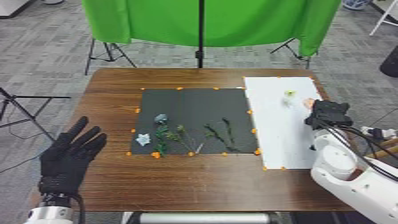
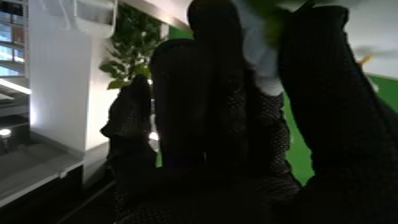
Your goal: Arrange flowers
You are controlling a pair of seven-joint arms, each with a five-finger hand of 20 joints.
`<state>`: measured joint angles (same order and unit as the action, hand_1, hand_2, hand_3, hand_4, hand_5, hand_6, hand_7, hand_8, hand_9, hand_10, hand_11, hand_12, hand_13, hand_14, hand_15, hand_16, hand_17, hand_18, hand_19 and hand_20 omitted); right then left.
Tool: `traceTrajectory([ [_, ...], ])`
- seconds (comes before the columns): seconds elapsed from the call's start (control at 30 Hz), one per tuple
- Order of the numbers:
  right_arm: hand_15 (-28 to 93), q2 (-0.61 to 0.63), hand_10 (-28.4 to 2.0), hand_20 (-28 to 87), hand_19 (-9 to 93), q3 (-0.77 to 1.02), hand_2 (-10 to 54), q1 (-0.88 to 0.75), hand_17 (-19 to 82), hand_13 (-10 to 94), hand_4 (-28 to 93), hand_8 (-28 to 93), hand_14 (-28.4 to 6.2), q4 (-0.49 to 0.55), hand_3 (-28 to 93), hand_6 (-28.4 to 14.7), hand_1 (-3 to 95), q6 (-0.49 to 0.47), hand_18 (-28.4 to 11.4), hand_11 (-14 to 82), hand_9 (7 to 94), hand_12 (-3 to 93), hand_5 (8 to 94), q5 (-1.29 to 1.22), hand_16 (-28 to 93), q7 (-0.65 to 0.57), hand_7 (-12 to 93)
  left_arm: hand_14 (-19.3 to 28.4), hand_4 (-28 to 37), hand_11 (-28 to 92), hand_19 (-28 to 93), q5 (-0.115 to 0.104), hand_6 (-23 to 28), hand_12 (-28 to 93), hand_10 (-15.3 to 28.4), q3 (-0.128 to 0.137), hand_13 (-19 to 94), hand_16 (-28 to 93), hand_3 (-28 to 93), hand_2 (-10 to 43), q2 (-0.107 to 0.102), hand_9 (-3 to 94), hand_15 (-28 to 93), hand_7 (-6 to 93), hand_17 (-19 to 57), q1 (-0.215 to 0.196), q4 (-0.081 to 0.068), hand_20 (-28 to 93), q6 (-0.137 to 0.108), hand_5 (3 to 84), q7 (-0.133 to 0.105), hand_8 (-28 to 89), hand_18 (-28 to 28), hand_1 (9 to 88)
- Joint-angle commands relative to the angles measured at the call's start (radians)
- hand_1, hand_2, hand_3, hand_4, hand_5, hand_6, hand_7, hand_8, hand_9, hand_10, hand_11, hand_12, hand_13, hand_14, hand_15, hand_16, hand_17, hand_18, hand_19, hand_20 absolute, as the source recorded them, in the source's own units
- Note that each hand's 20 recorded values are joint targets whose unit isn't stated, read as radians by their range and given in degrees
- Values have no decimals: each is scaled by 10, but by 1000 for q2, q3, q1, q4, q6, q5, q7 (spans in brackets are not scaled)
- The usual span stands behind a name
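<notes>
My R hand [image 1: 330, 111] pinches a pale flower [image 1: 309, 102] at the white rectangular sheet's far R side — L hand [image 1: 64, 162] open, fingers straight. White star-shaped flower [image 1: 143, 139] + thin green stems [image 1: 230, 135] lie on the flat black mat [image 1: 200, 110].

In the head view, bright, even indoor light spread over the worktop [image 1: 195, 187], and the white sheet [image 1: 280, 125] looked brightest. In the right wrist view, the fingers [image 2: 182, 100] fell into near-black shadow beside a glaring strip light [image 2: 13, 86].
</notes>
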<state>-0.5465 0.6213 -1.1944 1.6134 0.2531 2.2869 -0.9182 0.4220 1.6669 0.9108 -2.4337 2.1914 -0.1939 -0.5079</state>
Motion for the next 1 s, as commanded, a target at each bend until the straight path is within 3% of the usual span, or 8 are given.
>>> traceTrajectory([
  [0.03,697,13,-57,504,828,72,-95,-62,232,698,-283,-6,-49,88,629,61,545,103,-209,155,904,314,878,73,178,34,154,281,-283,211,572,-17,80,100,202,4,240,-89,792,59,-10,355,482,113,-91,-12,4,85,-21,371,-9,-98,284,223],
  [0.23,704,-79,-60,504,832,-46,-95,122,231,697,-283,0,-52,190,659,54,532,139,-210,182,905,317,882,62,184,156,152,281,-282,211,572,-31,81,100,202,9,240,-89,791,59,-29,355,481,112,-91,-28,11,84,-30,371,-35,-98,284,223],
  [0.4,709,-256,-62,504,830,-243,-95,321,224,685,-283,3,-54,179,672,50,525,136,-209,188,897,322,879,8,193,273,150,281,-282,212,572,-31,81,100,202,7,240,-88,791,59,-33,355,482,112,-91,-30,13,84,-32,372,-42,-97,284,223],
  [0.57,710,-411,-63,504,827,-325,-95,369,221,682,-283,3,-56,125,671,51,521,94,-209,196,889,322,876,25,194,367,149,281,-282,212,572,-19,81,101,202,3,240,-89,790,60,-29,354,483,112,-91,-10,11,84,-26,371,-22,-97,284,223],
  [0.73,713,-494,-63,505,824,-363,-95,371,217,678,-283,1,-57,81,673,54,517,49,-210,204,886,322,874,22,193,412,150,281,-282,212,573,-23,80,100,203,-4,240,-89,791,60,-35,354,482,114,-91,-4,10,84,-30,371,-25,-98,284,223],
  [0.83,714,-519,-63,505,820,-388,-95,371,212,675,-283,-1,-57,58,675,57,513,30,-210,213,883,320,872,22,193,412,151,281,-282,213,573,-13,81,100,202,6,240,-89,791,60,-24,355,482,113,-91,-2,9,84,-24,372,-5,-98,284,223],
  [0.9,714,-530,-64,506,817,-394,-95,360,210,674,-283,-2,-57,53,675,58,510,8,-210,217,879,319,870,6,192,413,151,281,-282,212,573,-24,82,100,202,0,240,-90,791,60,-37,355,482,113,-91,-3,8,83,-30,372,-19,-98,284,223],
  [1.0,716,-538,-64,508,814,-415,-95,356,206,670,-283,-5,-60,39,672,59,509,-13,-210,226,874,313,866,27,193,402,151,281,-283,213,573,-4,82,100,202,4,240,-89,791,60,-17,355,483,112,-91,9,4,83,-18,373,8,-98,284,223],
])
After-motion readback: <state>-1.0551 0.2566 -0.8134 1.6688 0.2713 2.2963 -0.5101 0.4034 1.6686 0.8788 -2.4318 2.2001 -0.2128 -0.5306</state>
